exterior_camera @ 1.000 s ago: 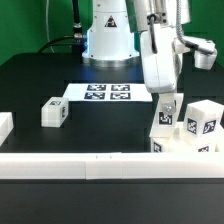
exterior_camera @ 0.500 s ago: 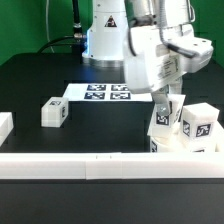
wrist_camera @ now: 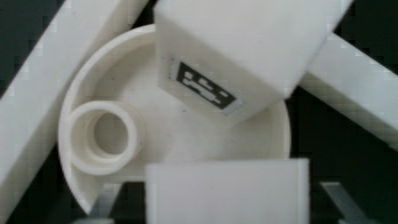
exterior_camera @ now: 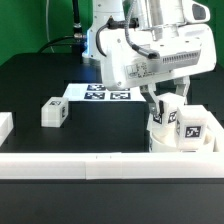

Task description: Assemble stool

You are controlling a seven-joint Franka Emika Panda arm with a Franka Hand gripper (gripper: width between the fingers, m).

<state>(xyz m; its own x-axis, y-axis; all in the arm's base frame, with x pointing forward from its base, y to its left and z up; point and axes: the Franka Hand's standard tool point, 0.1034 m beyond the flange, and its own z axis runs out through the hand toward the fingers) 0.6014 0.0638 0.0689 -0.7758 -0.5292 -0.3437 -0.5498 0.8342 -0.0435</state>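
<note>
My gripper [exterior_camera: 164, 103] is low at the exterior view's right, shut on a white stool leg [exterior_camera: 163, 120] that fills the space between my fingers in the wrist view [wrist_camera: 228, 192]. The leg stands on the round white seat [wrist_camera: 107, 75], which lies against the front bar; an empty socket [wrist_camera: 102, 132] shows beside it. A second leg with a square tag [exterior_camera: 190, 128] stands on the seat right next to my gripper and also shows in the wrist view [wrist_camera: 231, 55]. A third leg [exterior_camera: 53, 112] lies loose on the table at the exterior view's left.
The marker board [exterior_camera: 108, 93] lies flat behind the seat, in front of the robot base. A long white bar [exterior_camera: 90, 165] edges the table's front. A white block [exterior_camera: 5, 124] sits at the left edge.
My wrist has turned strongly over the seat while staying on the leg. The tagged leg beside it has shifted toward the exterior view's left and a little lower.
</note>
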